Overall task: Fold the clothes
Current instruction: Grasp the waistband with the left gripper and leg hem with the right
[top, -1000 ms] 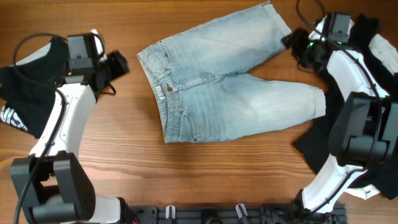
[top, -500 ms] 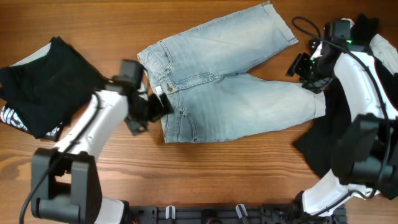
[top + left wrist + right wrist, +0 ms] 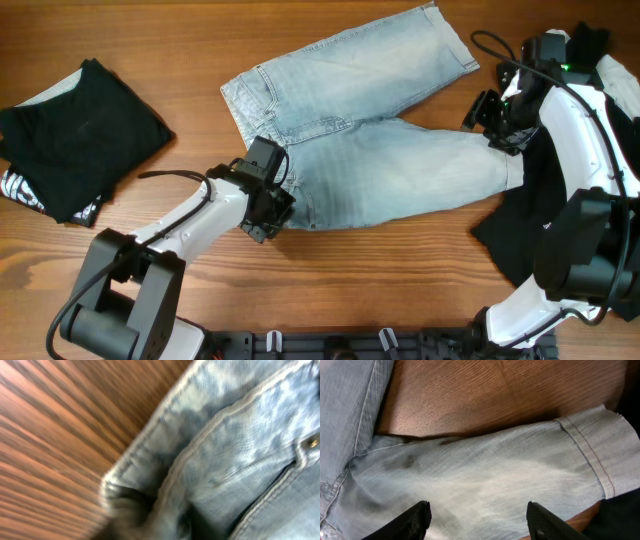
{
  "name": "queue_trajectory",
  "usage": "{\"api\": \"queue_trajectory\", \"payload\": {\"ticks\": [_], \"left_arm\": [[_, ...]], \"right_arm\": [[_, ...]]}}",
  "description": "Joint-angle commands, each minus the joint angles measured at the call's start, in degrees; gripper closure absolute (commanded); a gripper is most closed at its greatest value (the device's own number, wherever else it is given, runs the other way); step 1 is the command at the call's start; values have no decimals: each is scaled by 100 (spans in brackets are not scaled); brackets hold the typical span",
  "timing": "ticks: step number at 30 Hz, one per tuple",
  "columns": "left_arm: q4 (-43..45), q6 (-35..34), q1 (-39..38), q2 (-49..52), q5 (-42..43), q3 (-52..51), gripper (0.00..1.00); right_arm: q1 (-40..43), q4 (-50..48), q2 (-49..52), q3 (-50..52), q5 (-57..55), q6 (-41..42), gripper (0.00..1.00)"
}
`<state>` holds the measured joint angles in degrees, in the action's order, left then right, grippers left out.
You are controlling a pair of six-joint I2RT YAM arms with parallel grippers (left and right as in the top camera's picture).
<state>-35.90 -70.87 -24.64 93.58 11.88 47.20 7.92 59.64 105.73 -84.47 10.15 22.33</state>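
Nearest the robot's base, the left arm reaches across the bare wooden desk (image 3: pixel 380 280) to the near corner of the denim shorts (image 3: pixel 390 160), and the left pincer (image 3: pixel 270 212) sits right on that corner of the waistband (image 3: pixel 248 125). The left wrist view is blurred. It shows the waistband edge running diagonally over the wood grain, a seam, a metal rivet (image 3: pixel 312 442), and a dark shape pressed against the cloth at the lower edge. I cannot tell whether this pincer is apart or closed on the fabric. The shorts lie flat and unfolded in the middle of the desk, with the waistband to the left and both legs pointing right. The near leg ends close to a heap of dark clothing (image 3: pixel 515 240) by the right arm. The right pincer (image 3: pixel 495 125) hangs above that leg near its hem (image 3: pixel 590 455). In the right wrist view its fingers (image 3: pixel 412 520) stand wide apart over the denim and hold nothing. A folded black garment (image 3: pixel 80 130) lies on the left side, well apart from the shorts. The far leg angles toward the far right of the desk.
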Motion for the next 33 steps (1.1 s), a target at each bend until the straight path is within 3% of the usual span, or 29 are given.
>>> {"api": "queue_trajectory", "payload": {"ticks": [1,8,13,17,25,33], "left_arm": [[-79,111,225,-4,-953,-44,96],[-136,1322,1912,-168,-1106,2,96],[-50,1805,2968,-402,-796,7,96],[-79,1875,3086,-400,-612,4,96],[-107,1952,2994,-400,-590,4,96],[-116,1974,2994,-400,-590,4,96]], "right_arm": [[-2,216,-76,0,-120,-87,34],[-2,914,-74,229,9,184,33],[-31,643,-94,1019,1029,120,33],[-247,507,-426,1996,1263,195,37],[-514,179,-2074,3541,1300,994,36],[-525,166,-3088,3960,1134,1427,36]]}}
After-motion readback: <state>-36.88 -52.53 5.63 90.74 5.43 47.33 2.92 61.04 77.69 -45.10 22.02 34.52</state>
